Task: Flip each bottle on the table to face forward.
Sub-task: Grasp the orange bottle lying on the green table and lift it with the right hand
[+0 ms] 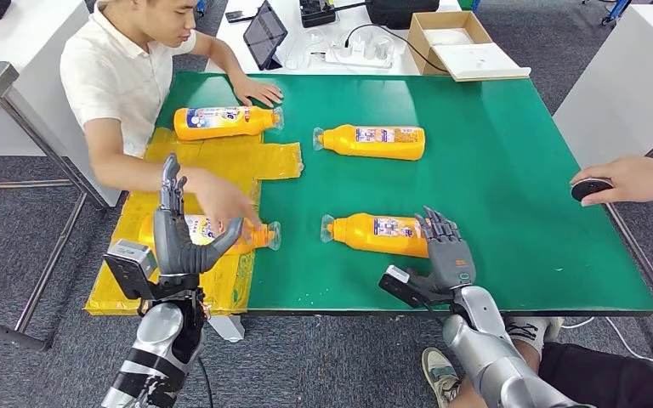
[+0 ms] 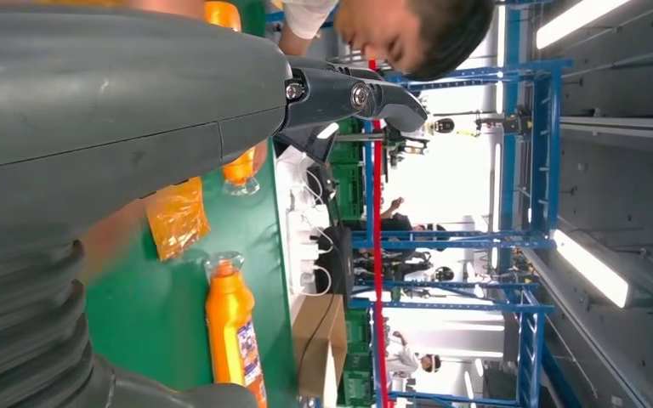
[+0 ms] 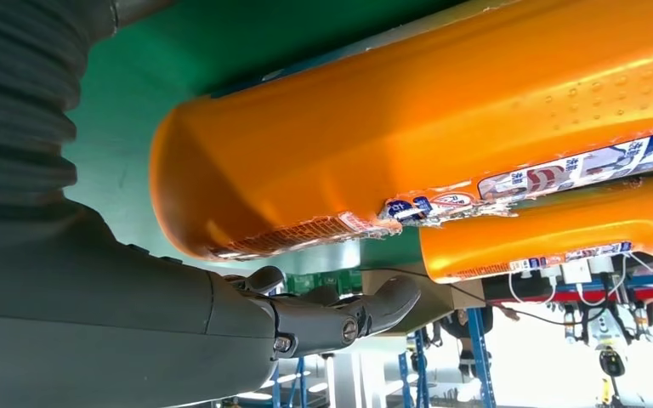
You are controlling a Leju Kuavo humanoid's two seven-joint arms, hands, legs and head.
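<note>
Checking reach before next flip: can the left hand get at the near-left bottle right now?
Probably not cleanly: a person's hand rests on the near-left bottle, just beyond the left hand, blocking a grip.

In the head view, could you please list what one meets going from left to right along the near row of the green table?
Left hand → near-left orange plastic bottle with a person's hand on it → near-right orange plastic bottle → right hand.

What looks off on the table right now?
A person's hand is on the near-left bottle, directly in front of the raised left hand. The yellow sheet under it is wrinkled and hangs past the table edge. The other three bottles lie flat, no spills.
</note>
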